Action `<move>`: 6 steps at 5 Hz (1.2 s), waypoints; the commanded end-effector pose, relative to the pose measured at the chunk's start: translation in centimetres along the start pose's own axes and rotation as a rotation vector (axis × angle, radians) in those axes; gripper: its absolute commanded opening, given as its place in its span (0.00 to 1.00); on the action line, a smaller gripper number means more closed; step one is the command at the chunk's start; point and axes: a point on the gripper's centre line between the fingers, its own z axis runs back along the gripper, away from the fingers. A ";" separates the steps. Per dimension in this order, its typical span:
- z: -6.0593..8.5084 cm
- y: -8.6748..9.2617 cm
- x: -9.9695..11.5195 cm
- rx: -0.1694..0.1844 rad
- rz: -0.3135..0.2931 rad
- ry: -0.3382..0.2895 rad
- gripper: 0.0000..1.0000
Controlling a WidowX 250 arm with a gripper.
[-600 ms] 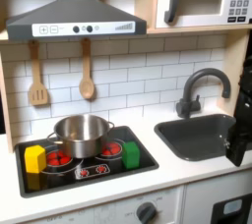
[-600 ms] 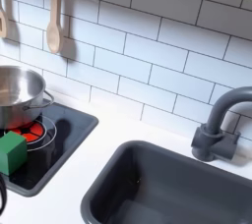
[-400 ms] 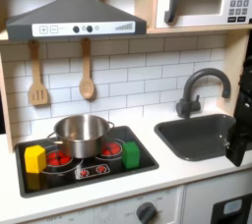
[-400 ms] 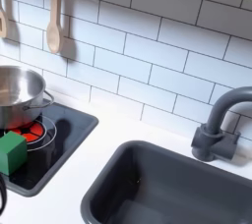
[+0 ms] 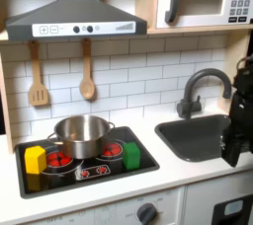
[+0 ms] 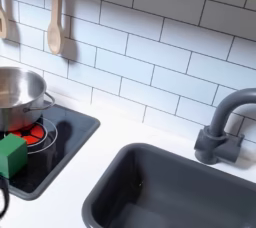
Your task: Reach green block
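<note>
The green block (image 5: 130, 154) stands upright on the black stovetop (image 5: 109, 170), at its front right corner in the first exterior view. In the second exterior view the green block (image 6: 12, 154) sits at the left edge, on the stovetop's (image 6: 60, 147) near side. My gripper (image 5: 235, 156) hangs as a dark shape at the first exterior view's right edge, over the right end of the sink (image 5: 198, 136) and far to the right of the block. Its fingers are too dark and cut off to tell how they stand.
A steel pot (image 5: 82, 133) sits at the back of the stovetop and a yellow block (image 5: 36, 159) at its front left. A dark faucet (image 5: 203, 89) rises behind the sink. A spatula (image 5: 38, 76) and a spoon (image 5: 87, 71) hang on the tiled wall.
In the first exterior view the dark arm at the right edge has come slightly further into the picture, at about the same height. The block, pot and stovetop have not moved.
</note>
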 end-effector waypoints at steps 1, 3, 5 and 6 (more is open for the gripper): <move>-0.1 2.4 2.3 0.022 -0.038 -0.034 1.00; -0.6 3.4 6.1 0.035 -0.028 -0.078 1.00; -0.8 3.9 9.1 0.042 -0.003 -0.095 1.00; -1.0 4.5 10.9 0.055 -0.007 -0.109 1.00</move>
